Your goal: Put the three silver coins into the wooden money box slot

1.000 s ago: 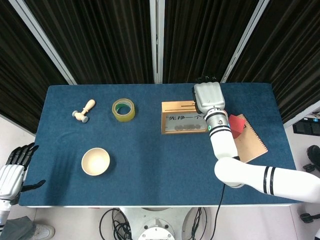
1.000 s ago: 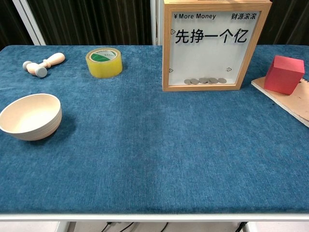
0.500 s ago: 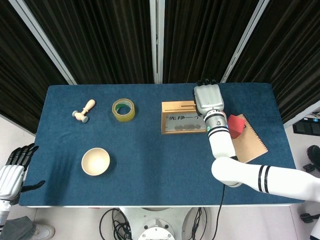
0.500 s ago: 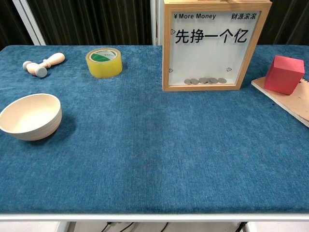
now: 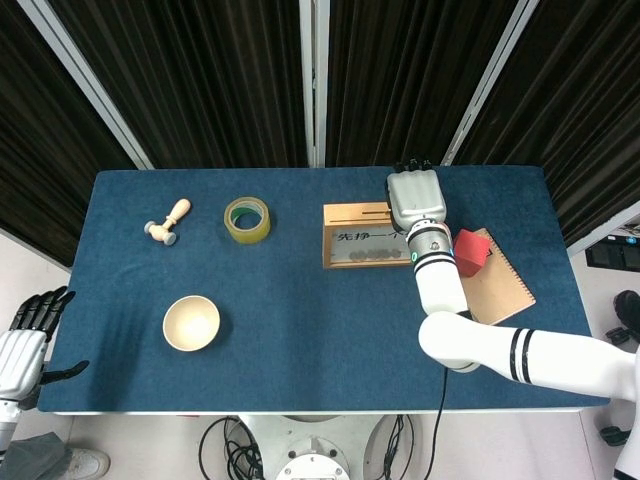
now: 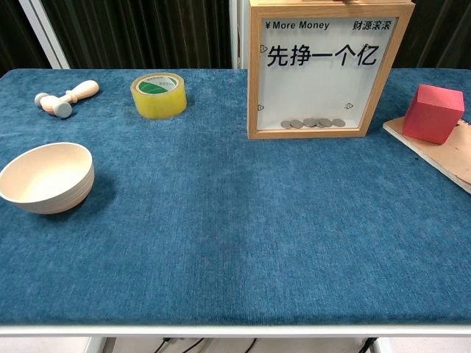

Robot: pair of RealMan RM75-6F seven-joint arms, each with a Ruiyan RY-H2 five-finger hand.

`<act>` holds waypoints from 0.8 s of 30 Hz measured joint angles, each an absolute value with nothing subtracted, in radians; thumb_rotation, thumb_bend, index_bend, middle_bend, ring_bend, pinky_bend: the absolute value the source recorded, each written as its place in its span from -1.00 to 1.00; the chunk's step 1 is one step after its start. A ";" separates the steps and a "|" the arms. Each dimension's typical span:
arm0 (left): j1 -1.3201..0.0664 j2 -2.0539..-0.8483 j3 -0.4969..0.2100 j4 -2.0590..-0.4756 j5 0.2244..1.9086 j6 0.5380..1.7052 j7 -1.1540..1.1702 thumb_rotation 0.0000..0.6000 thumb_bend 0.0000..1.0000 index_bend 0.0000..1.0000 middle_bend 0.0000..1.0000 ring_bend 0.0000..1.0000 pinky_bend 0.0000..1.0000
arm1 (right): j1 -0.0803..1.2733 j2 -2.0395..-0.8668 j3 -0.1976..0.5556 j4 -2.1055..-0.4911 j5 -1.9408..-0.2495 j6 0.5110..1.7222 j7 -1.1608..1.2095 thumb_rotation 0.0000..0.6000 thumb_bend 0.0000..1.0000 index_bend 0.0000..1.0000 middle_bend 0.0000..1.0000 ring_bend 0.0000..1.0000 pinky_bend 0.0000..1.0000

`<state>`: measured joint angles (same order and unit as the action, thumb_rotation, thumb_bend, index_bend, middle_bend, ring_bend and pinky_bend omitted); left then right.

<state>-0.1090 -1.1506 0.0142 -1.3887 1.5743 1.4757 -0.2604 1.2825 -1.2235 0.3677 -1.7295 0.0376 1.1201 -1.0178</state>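
The wooden money box stands upright at the back middle of the blue table, its clear front printed with characters. Several silver coins lie in a row on its inside floor. My right hand hovers over the box's top right corner, back facing the head camera and fingers pointing away. Whether it holds a coin is hidden. The chest view does not show this hand. My left hand hangs off the table's front left corner, fingers spread and holding nothing.
A yellow tape roll, a small wooden mallet and a pale wooden bowl sit on the left half. A red cube rests on a brown notebook to the right of the box.
My right forearm has shifted slightly left, uncovering more of the red cube. The hand stays over the box. The left hand has barely moved.
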 measured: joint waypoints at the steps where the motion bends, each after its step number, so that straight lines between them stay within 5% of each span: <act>1: -0.108 -1.151 0.014 -1.388 1.574 1.477 -0.261 1.00 -0.98 -0.97 -1.00 -1.00 -1.00 | 1.284 -1.225 0.366 -1.728 0.038 1.119 -1.018 1.00 -0.09 0.56 -0.70 -1.00 -1.00; 5: -0.107 -1.150 0.014 -1.387 1.573 1.478 -0.263 1.00 -0.98 -0.97 -1.00 -1.00 -1.00 | 1.286 -1.229 0.360 -1.726 0.033 1.117 -1.013 1.00 -0.09 0.33 -0.72 -1.00 -1.00; 11: -0.107 -1.150 0.013 -1.384 1.574 1.479 -0.266 1.00 -0.98 -0.97 -1.00 -1.00 -1.00 | 1.284 -1.223 0.350 -1.733 0.008 1.115 -1.007 1.00 -0.11 -0.97 -0.97 -1.00 -1.00; 24: -0.102 -1.141 0.010 -1.402 1.577 1.497 -0.258 1.00 -0.98 -0.97 -1.00 -1.00 -1.00 | 1.237 -1.164 0.360 -1.825 -0.091 1.108 -0.901 1.00 -0.24 -1.00 -1.00 -1.00 -1.00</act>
<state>-0.1017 -1.1408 0.0096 -1.4020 1.5767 1.4969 -0.2578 1.2366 -1.1644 0.3598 -1.8246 -0.0911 1.1078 -0.9006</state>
